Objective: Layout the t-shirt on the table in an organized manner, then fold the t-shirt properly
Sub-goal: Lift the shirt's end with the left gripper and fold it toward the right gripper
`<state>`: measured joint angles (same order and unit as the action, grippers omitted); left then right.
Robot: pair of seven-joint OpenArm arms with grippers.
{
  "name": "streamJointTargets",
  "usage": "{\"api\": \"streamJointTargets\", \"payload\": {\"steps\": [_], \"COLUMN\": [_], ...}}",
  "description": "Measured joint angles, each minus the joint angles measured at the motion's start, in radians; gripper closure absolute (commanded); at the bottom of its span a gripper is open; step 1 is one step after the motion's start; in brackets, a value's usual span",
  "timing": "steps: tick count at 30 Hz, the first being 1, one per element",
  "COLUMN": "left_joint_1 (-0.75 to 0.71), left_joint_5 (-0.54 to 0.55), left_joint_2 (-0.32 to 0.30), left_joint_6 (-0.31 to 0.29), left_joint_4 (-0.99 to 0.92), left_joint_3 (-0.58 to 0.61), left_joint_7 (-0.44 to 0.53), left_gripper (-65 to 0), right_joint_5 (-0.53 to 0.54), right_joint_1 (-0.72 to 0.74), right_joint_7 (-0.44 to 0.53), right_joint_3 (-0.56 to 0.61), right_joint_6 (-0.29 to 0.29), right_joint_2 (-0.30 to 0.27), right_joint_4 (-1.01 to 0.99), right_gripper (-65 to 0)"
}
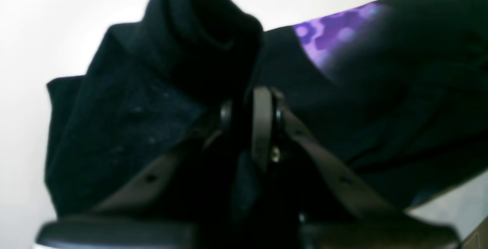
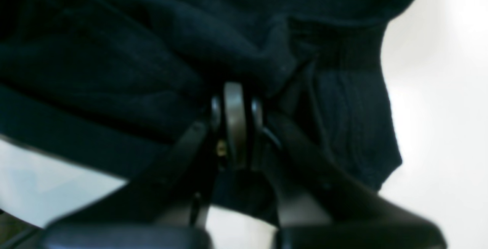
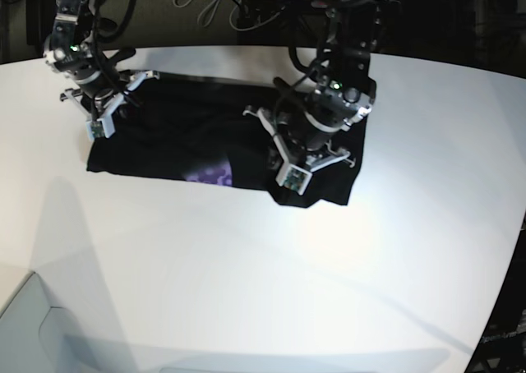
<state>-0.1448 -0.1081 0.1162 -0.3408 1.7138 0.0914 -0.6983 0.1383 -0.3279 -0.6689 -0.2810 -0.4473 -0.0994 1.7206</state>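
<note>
Black t-shirt (image 3: 173,139), purple print; white table (image 3: 246,274)

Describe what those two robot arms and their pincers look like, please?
Both arms are black metal with silvery-white brackets and loose black cables. The left gripper and right gripper have slim dark fingers on slanted struts with small brass screws. A small white camera block sits at each wrist.

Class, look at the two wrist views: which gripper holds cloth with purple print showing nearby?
The left gripper: purple print on the t-shirt shows beside it; the right gripper shows plain black cloth.
</note>
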Motion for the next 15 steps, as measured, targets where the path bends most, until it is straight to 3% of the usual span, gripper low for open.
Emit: {"api": "streamJointTargets", "payload": {"steps": [9, 15], "left_joint_1": [0.032, 0.034], "left_joint_5": [0.003, 0.003], "left_joint_2": [0.004, 0.023], "left_joint_6": [0.005, 0.007], "left_joint_4": [-0.093, -0.097], "left_joint_3": [0.010, 0.078], "left_joint_7": [-0.002, 0.000], "left_gripper": [0.0, 0.0], "right_joint_5": [0.000, 0.000], "right_joint_1": [-0.002, -0.002], "right_joint_7": [0.000, -0.001], "right_joint_3": [0.000, 0.000], "right_joint_6": [0.000, 0.000], "right_joint_2": [0.000, 0.000], "right_joint_4": [0.001, 0.002], "right_gripper": [0.0, 0.0]}}
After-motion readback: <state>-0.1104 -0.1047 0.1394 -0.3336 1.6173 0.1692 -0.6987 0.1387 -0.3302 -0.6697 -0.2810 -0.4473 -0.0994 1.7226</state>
